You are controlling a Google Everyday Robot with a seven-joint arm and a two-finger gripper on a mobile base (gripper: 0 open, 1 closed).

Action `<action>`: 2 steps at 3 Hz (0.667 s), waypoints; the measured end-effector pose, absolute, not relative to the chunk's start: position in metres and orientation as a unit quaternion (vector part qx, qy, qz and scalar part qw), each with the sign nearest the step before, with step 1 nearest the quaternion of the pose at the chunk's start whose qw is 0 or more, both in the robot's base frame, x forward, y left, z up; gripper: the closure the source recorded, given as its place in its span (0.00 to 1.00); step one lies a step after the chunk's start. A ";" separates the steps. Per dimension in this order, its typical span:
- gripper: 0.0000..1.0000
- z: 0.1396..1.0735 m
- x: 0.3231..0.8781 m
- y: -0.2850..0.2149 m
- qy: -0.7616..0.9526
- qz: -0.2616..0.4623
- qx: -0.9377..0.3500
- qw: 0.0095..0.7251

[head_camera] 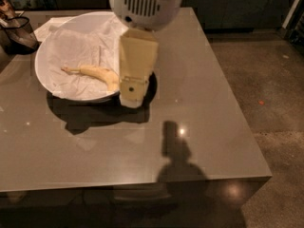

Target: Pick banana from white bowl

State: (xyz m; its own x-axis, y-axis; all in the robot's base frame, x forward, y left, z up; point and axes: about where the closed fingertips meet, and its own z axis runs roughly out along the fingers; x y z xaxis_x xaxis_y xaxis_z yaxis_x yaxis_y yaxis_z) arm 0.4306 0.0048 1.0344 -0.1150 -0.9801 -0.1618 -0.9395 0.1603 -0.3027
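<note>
The table [199,127], a large grey-brown glossy slab, filled most of the camera view, with a speckled floor [266,80] to its right. The white vented housing of the arm [145,1] was seen at the top centre, above the table's far half.

The white bowl [38,65] was positioned on the far left part of the table and was lined with crumpled white paper [76,46]. A flat paper sheet [47,28] was partly visible behind the bowl, and a dark container [18,32] was located at the left edge.

The gripper [131,96], a cream-yellow block hanging below the housing, was seen across the bowl's right rim, with its tip over the rim's near-right edge. Whether the claw was wide, narrow or closed could not be determined from this view, and its height above the bowl could not be read.

The banana [97,73] was lying on the paper inside the bowl, stem pointing left, its thick end just beside the gripper. Contact between the two could not be confirmed.

Task status was judged as follows. The approach to the bowl was largely complete. The grasp was not shown as made, since the banana was resting flat in the bowl. Remaining steps: alignment over the banana, descent, closure and lift clear of the rim.
</note>
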 end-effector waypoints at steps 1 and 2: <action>0.00 1.026 0.462 0.045 0.720 -0.067 -0.673 0.156; 0.00 1.033 0.460 0.059 0.709 -0.062 -0.678 0.183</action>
